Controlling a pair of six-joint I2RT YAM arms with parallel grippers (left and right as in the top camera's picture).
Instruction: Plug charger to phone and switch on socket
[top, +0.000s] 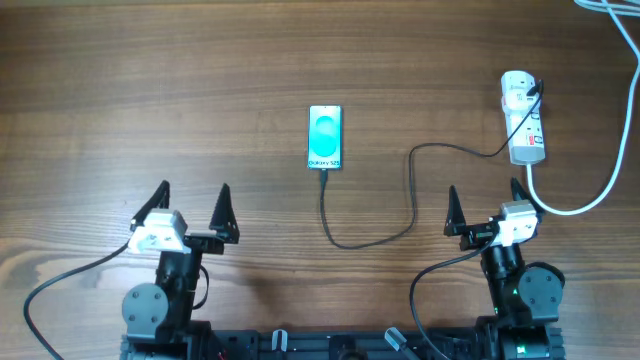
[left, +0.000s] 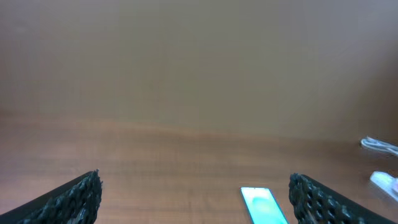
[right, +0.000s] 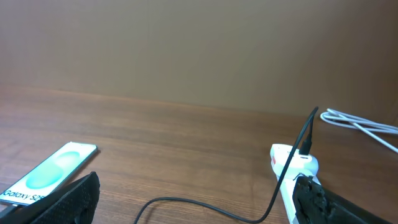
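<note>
The turquoise phone (top: 325, 137) lies flat at the table's middle, white text strip toward me; it also shows in the left wrist view (left: 262, 205) and the right wrist view (right: 46, 174). The thin black charger cable (top: 372, 236) runs from the phone's near end, loops, and reaches the white socket (top: 523, 117) at the far right, where its plug sits. The socket shows a red mark in the right wrist view (right: 292, 165). My left gripper (top: 192, 203) is open and empty, near left. My right gripper (top: 487, 202) is open and empty, just in front of the socket.
The socket's thick white lead (top: 590, 205) curves along the right edge and off the top right corner; it also shows in the right wrist view (right: 360, 124). Both arm bases and their black cables sit at the near edge.
</note>
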